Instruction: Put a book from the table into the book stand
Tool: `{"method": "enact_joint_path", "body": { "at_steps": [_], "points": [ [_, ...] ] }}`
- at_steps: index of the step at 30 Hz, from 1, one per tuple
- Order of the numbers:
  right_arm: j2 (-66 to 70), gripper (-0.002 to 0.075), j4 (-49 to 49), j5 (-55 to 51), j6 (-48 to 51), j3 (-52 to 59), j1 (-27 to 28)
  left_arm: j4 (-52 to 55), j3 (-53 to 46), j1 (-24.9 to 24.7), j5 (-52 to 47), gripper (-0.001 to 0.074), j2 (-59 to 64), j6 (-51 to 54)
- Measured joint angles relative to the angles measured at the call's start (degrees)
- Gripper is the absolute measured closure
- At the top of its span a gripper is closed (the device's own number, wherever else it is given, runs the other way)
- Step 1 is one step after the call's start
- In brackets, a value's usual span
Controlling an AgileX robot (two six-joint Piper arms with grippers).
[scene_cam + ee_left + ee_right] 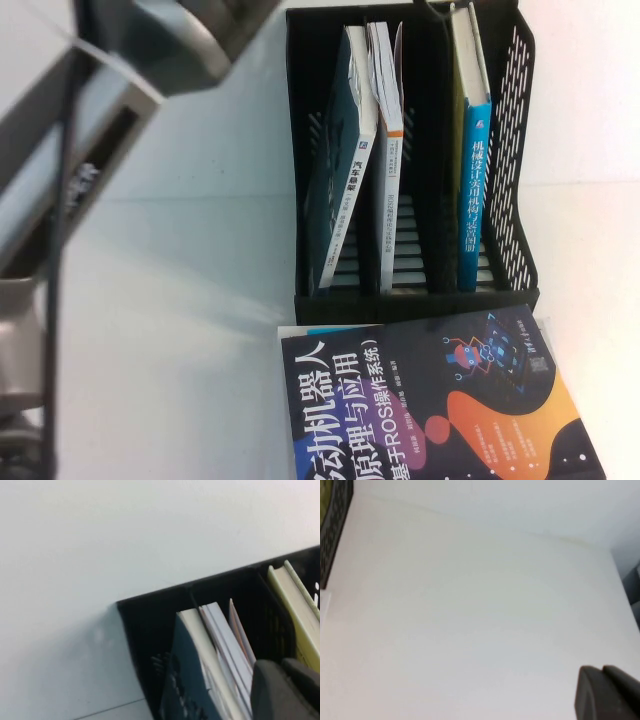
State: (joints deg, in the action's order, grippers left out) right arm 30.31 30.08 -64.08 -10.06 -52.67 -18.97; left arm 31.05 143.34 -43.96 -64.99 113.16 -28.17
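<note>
Pale yellow-cream book with blue spine (472, 170) stands upright in the right slot of the black plastic three-slot book stand (515, 150); placement looks done. Left gripper (285, 690) above the stand, right gripper (607, 692) beside it over the white table (470, 605); both are shut.

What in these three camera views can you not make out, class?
- Left claw: wrist view's edge crops part of it, though it can be seen to be shut.
- Right claw: likewise cropped, over bare table.
- Book cover: high view, stand walls hide it.
- Black book: frame bottom cuts it.
</note>
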Motion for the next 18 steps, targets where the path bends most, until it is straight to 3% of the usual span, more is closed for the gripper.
{"method": "enact_joint_path", "body": {
  "at_steps": [5,10,18],
  "points": [
    [-7.1,0.0729,-1.6,6.3,-1.2,1.4,-0.5,-1.2,0.1,-0.2,-4.5,0.0734,-6.8,3.3],
    [-14.8,0.0729,-6.6,15.9,-2.5,9.9,-0.8,-5.7,0.1,-1.1,-6.7,0.0735,-10.2,6.0],
    [-21.6,0.0729,-9.5,22.5,-3.6,24.1,-0.8,-0.9,0.1,-8.5,-7.5,0.0736,-13.1,7.5]
  ]
}}
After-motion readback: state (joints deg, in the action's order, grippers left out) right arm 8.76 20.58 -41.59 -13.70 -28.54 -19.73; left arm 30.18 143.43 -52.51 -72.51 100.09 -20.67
